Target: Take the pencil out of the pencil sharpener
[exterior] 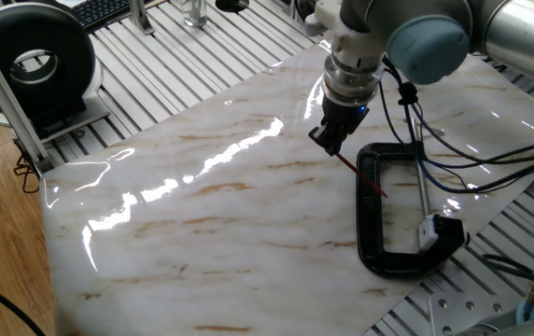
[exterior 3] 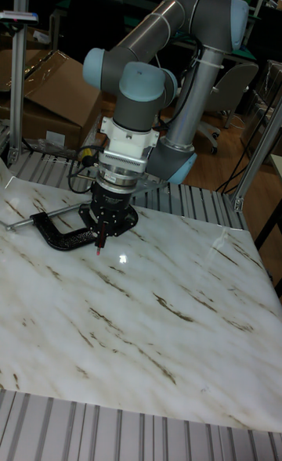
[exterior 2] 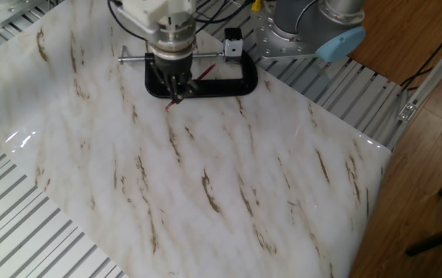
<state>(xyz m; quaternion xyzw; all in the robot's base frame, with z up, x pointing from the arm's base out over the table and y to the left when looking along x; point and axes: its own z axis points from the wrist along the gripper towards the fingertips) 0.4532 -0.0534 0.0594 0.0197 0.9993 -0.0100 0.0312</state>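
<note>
My gripper is shut on the pencil, a thin dark-red stick slanting down from the fingers over the opening of the black clamp. The pencil's far end hangs free, apart from the pencil sharpener, a small white block held at the clamp's screw end. From the other side, the gripper sits over the clamp's bar, the pencil pokes out behind it, and the sharpener lies to the right. In the tall view a short pencil tip shows below the gripper.
The clamp lies near the marble slab's edge, with slotted aluminium table around it. Blue and black cables trail from the wrist over the clamp. A black round device and a keyboard sit beyond the slab's far-left side.
</note>
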